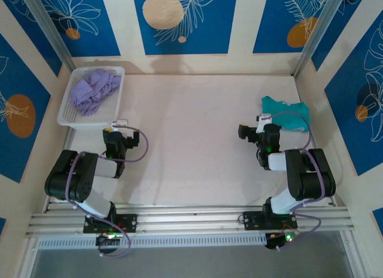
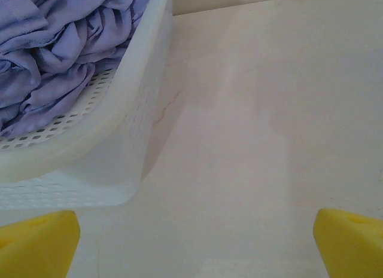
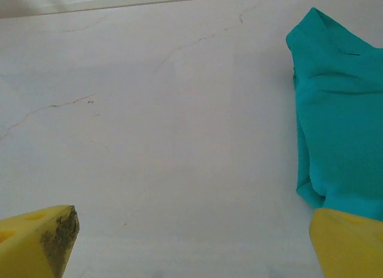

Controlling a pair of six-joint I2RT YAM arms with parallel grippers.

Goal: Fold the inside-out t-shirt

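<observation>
- T-shirt (image 1: 93,91): crumpled in white basket (image 1: 67,118), far-left of table.
- Left gripper (image 2: 196,239): fingers spread, empty, just outside basket.
- Right gripper (image 3: 194,233): spread, empty, beside teal garment (image 3: 338,122).
- Risk: pinch catches basket wall w/ fabric; basket lifts too.
- Risk: wrong garment grabbed, teal is nearer.

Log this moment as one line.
t-shirt: bunched in basket | left end effector: open, empty | right end effector: open, empty | folding: not started

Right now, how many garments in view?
2. Purple t-shirt bunched in the white basket, far left; teal garment on the table, far right. More may hide under the t-shirt.
</observation>
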